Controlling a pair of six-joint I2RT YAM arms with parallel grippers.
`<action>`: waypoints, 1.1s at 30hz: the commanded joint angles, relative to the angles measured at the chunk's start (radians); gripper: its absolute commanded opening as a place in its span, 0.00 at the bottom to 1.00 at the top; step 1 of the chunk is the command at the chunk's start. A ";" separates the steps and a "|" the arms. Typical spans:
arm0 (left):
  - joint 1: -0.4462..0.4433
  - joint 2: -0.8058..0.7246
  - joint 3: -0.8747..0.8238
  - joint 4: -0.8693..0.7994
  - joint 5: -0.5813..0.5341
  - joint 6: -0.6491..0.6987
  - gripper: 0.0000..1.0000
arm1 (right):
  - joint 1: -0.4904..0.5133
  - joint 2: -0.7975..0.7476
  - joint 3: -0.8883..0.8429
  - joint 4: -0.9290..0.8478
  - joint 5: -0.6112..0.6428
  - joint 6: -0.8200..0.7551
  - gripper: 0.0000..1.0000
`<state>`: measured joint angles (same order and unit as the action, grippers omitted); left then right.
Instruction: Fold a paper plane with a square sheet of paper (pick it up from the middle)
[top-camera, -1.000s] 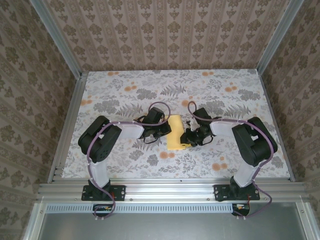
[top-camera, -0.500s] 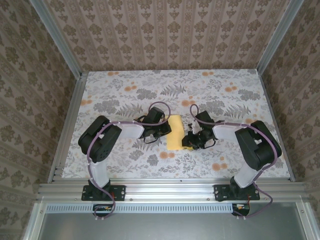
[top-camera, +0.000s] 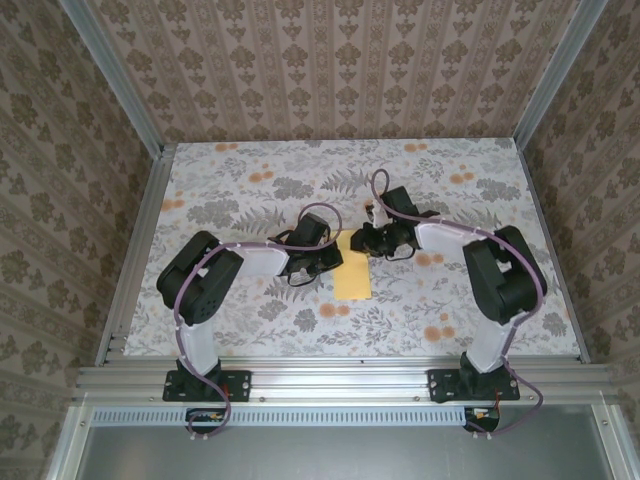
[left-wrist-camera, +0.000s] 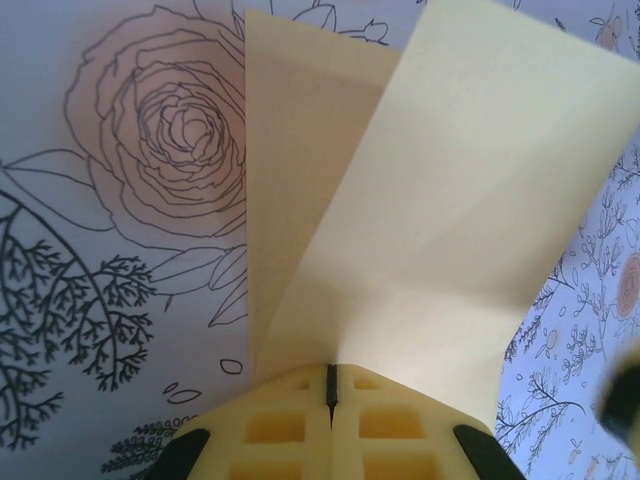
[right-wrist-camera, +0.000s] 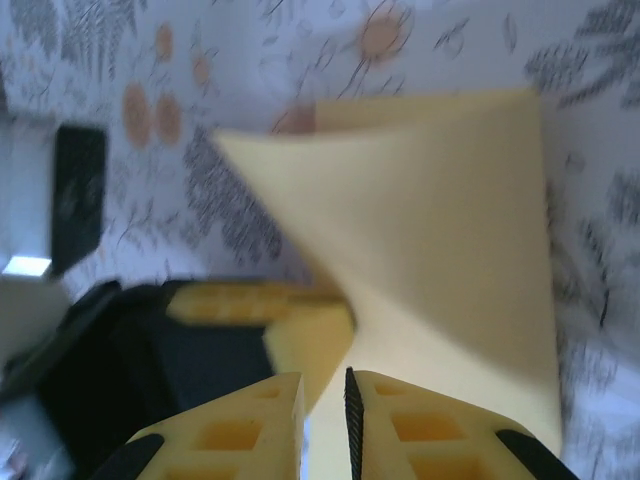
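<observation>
**At mid-table, both grippers met on the folded paper**

From the top camera, the paper (top-camera: 353, 275) lay near the middle of the table (top-camera: 230, 190) as a narrow yellow strip, its long side running from far to near. The left gripper (top-camera: 335, 262) reached in from the left and met the strip's left edge. The right gripper (top-camera: 362, 241) came in from the right and sat at the strip's far right corner. Both arms were bent low over the flowered cloth, with the strip between them.

At the left wrist, the two yellow fingers (left-wrist-camera: 270, 430) were pressed together, with just a thin dark line between them. The paper ran straight into that line, so the jaws were clamped on it. From there it opened into two layers: one lay flat beside a large rose print, and the other rose as a broad slanted flap to the right.

At the right wrist, the picture was blurred. The fingers (right-wrist-camera: 430, 425) stood narrowly apart, and a raised, curved flap swept down to the slit between them. I could not tell whether they pinched it. The left gripper's dark body showed at the left edge.
</observation>
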<state>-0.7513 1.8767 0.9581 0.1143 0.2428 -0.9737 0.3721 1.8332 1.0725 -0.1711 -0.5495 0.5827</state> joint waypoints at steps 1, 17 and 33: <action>-0.005 0.061 -0.021 -0.163 -0.039 0.029 0.05 | -0.015 0.099 0.048 0.018 0.005 0.021 0.20; -0.006 0.051 -0.021 -0.197 -0.041 0.047 0.05 | -0.068 0.090 0.081 0.019 -0.029 0.032 0.21; -0.006 0.048 -0.018 -0.210 -0.046 0.050 0.05 | -0.096 0.249 0.175 0.002 0.128 0.062 0.20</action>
<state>-0.7521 1.8767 0.9714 0.0803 0.2386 -0.9485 0.2913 2.0525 1.2301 -0.1234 -0.5282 0.6422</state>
